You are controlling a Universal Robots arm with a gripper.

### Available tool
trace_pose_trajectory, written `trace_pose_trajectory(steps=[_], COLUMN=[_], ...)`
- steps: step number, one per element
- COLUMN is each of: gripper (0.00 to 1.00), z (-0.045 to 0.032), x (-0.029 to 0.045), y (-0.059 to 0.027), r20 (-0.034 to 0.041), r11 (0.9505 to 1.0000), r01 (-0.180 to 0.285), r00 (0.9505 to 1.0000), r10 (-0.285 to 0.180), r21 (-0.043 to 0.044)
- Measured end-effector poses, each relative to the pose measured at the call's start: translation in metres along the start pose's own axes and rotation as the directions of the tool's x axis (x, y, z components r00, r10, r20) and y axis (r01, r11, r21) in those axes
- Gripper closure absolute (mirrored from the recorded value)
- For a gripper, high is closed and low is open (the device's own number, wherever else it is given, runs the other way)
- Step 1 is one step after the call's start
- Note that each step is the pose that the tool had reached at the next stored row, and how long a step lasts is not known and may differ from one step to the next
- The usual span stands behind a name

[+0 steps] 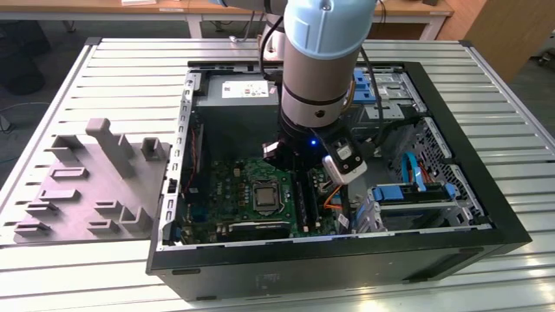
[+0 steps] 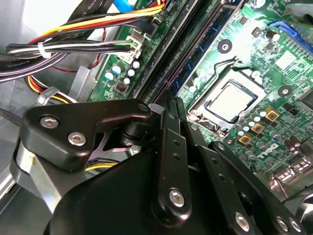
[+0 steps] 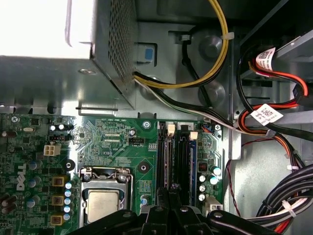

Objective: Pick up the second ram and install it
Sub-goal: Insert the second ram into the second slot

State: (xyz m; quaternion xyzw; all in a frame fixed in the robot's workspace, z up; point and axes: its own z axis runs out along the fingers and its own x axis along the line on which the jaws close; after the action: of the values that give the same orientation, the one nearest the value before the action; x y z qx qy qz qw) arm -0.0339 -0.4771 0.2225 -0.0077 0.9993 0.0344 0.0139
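- The table, of metal slats, carries everything
- The case lies open on its side across the table's middle and reaches the near edge in the exterior view
- The arm comes down from above into the case, over the board's edge on the exterior view's right
- A grey holder with upright posts lies just beside the case, by the table's edge on the exterior view's left
- The board is green and lies flat on the case floor
- Cables, yellow, red, black and white, are bundled along the case wall beside the board
- The CPU socket sits near the board's middle, just beside the slots
- The gripper is low over the slots, its fingers pressed close and pinching the middle of the ram
- The ram, a blue-green stick, stands on edge along the slot nearest the socket and runs both ways from the fingertips
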Motion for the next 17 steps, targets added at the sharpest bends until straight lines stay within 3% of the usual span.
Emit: trace_pose_trajectory(steps=[17], gripper=[0.88], z=[0.0003], x=[0.0000], y=[0.0000], r20=[0.0006], r11=[1.0000], r01=[-0.008], r00=[1.0000], r10=[0.008], r21=[0.0000])
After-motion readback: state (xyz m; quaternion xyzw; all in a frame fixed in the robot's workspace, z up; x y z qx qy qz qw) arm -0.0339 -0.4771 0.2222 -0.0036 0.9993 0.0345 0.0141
